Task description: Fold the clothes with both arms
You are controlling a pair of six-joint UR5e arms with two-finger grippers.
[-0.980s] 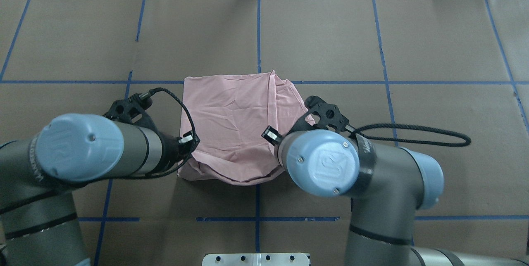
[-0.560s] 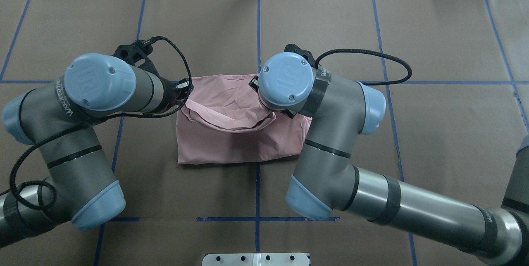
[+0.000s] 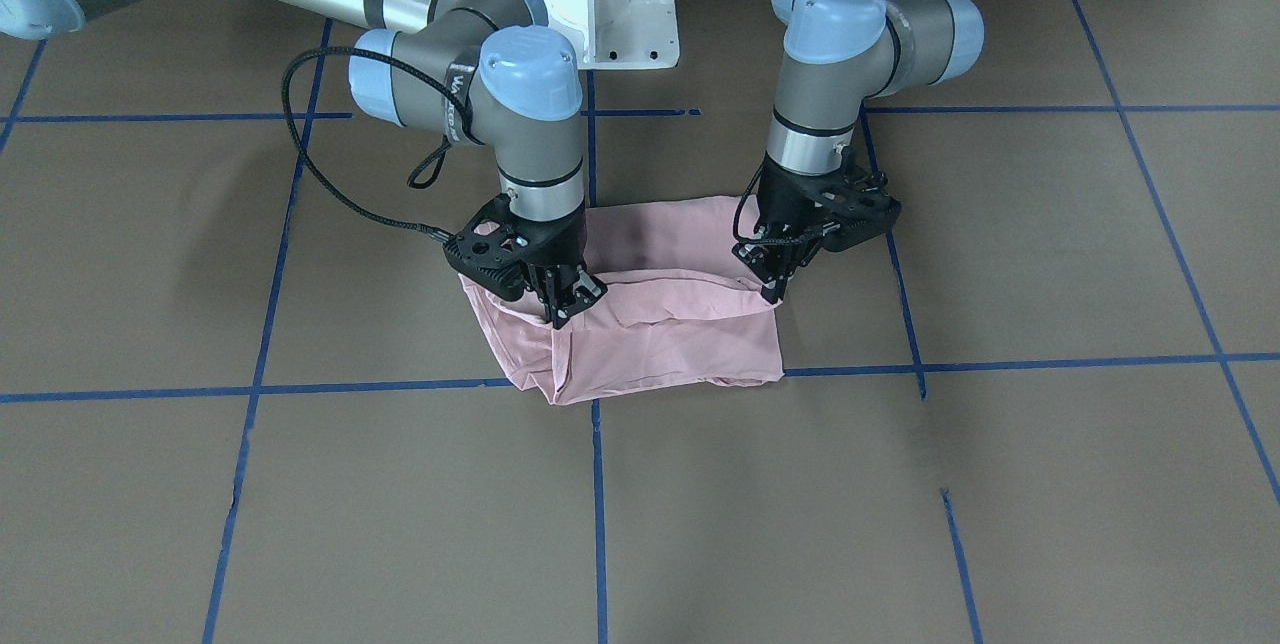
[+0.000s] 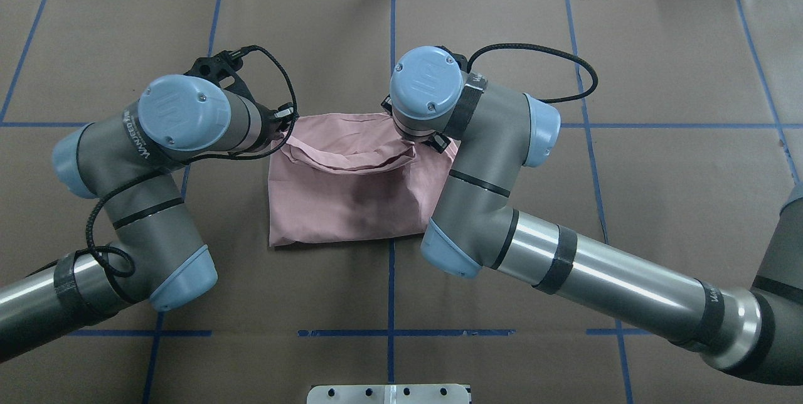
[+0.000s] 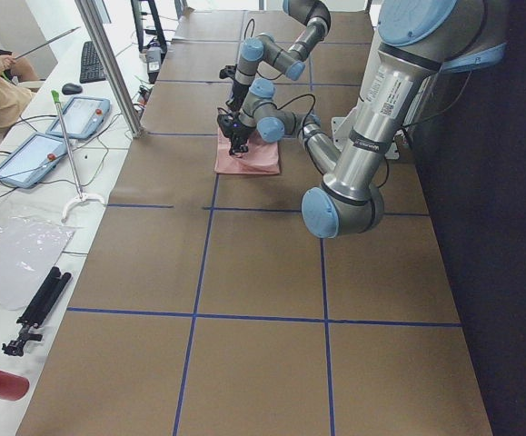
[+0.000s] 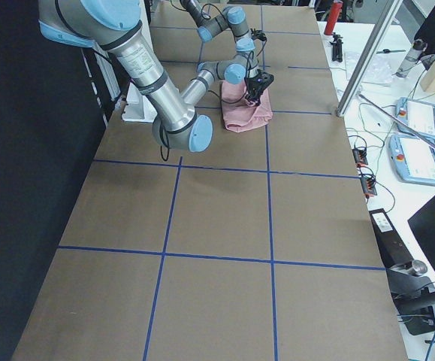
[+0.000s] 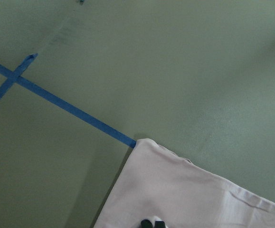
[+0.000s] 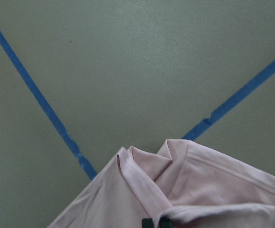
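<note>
1. Clearly, the black two-finger left tool [image 3: 773,284] is pinched together on one corner of the lifted edge of the pale pink fabric T-shirt [image 4: 345,203]. The black right tool [image 3: 567,311] is clamped on the other corner.
2. Between them the held edge sags in a shallow curve, near the far edge of the layer below.
3. Beneath, the T-shirt lies as a rough rectangle mid-way along the brown paper-covered counter [image 4: 502,216], astride a blue tape line [image 4: 391,278].
4. Risks, as I judge them:
   - Letting go while the edge is slack would leave a bowed, wrinkled fold.
   - Uneven lowering would skew the corners.
   - Dragging further could shift the lower layers, since nothing pins them.
</note>
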